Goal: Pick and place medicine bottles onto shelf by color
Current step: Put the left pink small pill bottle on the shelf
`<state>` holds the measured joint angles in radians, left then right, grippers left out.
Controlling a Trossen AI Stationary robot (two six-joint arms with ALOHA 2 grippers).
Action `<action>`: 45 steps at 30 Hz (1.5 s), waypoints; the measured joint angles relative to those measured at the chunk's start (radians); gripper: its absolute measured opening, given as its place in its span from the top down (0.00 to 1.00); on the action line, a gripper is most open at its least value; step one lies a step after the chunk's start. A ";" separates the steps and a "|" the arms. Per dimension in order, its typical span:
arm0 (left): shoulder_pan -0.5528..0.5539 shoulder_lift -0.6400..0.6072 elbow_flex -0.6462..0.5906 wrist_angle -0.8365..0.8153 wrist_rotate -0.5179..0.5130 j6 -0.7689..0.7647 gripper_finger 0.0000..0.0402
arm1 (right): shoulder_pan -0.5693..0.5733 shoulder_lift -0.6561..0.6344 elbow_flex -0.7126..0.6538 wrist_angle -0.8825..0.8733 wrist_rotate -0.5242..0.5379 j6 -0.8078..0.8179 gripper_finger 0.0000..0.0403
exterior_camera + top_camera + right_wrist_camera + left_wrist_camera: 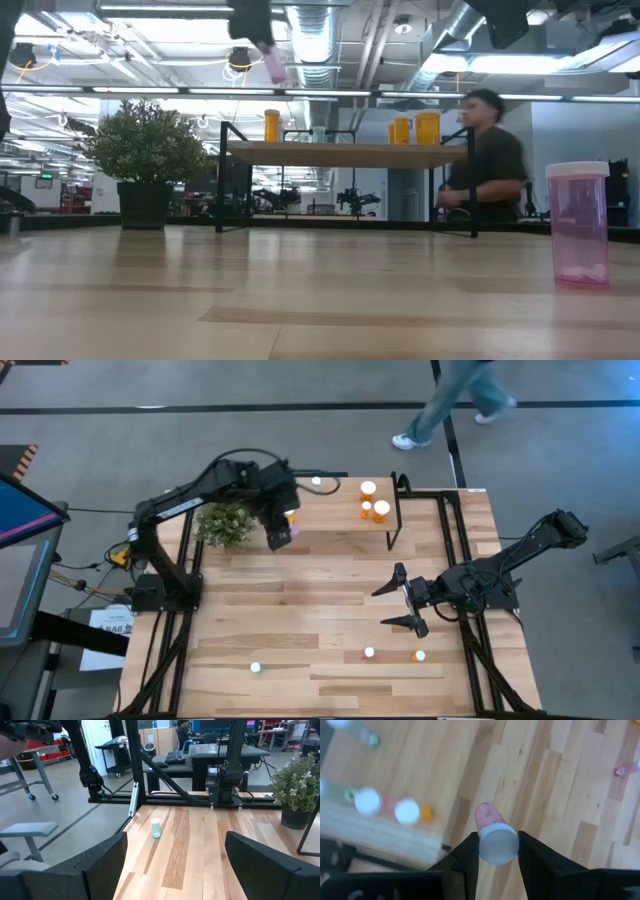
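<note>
Pink bottle (pixel 492 832) apparently clamped in left tool (pixel 497 857).

right gripper (pixel 175 865) fingers spread | green bottle (pixel 156 828) upright on table (pixel 200 845) | plant (pixel 300 782) beside

Setting: robotics lab or workshop hall
Floor: grey, marked with dark tape lines (pixel 300 407)
Ceiling: exposed ducts (pixel 318 40) and strip lights, above the left gripper (pixel 262 45)
Furniture: desks with a monitor (pixel 216 726), beyond the right gripper (pixel 172 865)
Occupant: person (pixel 490 160) walking past
</note>
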<state>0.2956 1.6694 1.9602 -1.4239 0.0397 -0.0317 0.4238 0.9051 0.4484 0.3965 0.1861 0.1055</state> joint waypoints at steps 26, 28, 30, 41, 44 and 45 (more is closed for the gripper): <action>0.228 0.380 0.374 -0.007 0.035 0.274 0.76 | 0.042 0.054 0.000 -0.047 0.028 0.079 0.11; 0.233 0.380 0.374 -0.005 0.038 0.279 0.76 | 0.039 0.080 0.001 -0.025 0.028 0.078 0.11; 0.237 0.382 0.374 -0.007 0.046 0.285 0.76 | 0.032 0.108 0.000 -0.003 0.028 0.079 0.11; 0.238 0.426 0.374 -0.075 0.070 0.299 0.76 | 0.004 0.156 0.000 0.053 0.028 0.072 0.11; 0.238 0.432 0.374 -0.090 0.070 0.299 0.76 | 0.000 0.155 0.000 0.056 0.028 0.070 0.11; 0.238 0.435 0.375 -0.087 0.071 0.299 0.76 | -0.003 0.155 0.000 0.056 0.028 0.070 0.11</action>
<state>0.5339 2.1042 2.3352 -1.5110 0.1102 0.2674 0.4212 1.0603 0.4488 0.4526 0.2142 0.1753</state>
